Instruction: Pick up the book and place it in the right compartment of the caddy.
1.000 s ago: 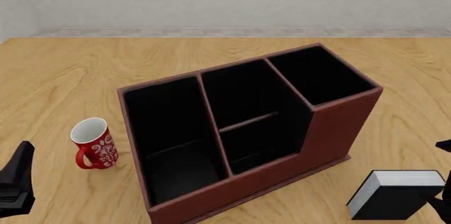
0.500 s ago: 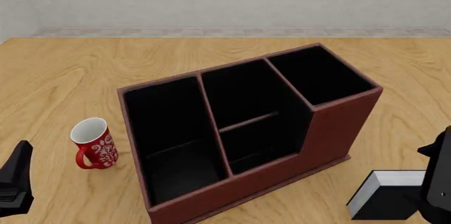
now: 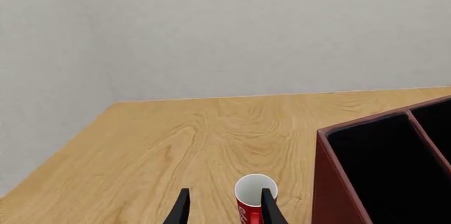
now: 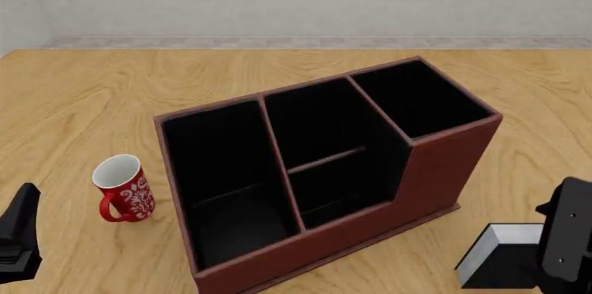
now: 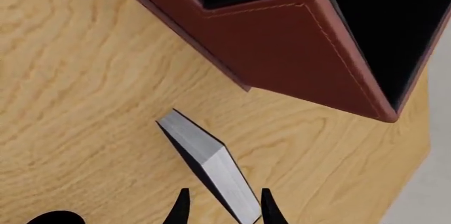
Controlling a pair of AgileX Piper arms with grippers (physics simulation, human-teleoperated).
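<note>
The black book [image 4: 500, 261], white page edges showing, lies on the table in front of the caddy's right end. The right arm [image 4: 566, 242] hangs over it and hides its right part. In the right wrist view my right gripper [image 5: 225, 209] is open, one fingertip on each side of the near end of the book [image 5: 203, 152], not touching it. The reddish-brown caddy [image 4: 444, 169] stands mid-table. Its right compartment [image 4: 421, 98] is black inside with nothing in it. My left gripper [image 4: 19, 235] is open at the front left with nothing between its fingers [image 3: 181, 209].
A red mug [image 4: 123, 188] with a white pattern stands left of the caddy and just beyond the left fingertips in the left wrist view [image 3: 255, 197]. The caddy's wall [image 3: 335, 182] rises close beside it. Bare wood stretches behind the caddy to the wall.
The right arm has swung in over the book and dropped towards it, covering more of its right side. The book, caddy and mug have not moved. The left gripper has barely shifted.
</note>
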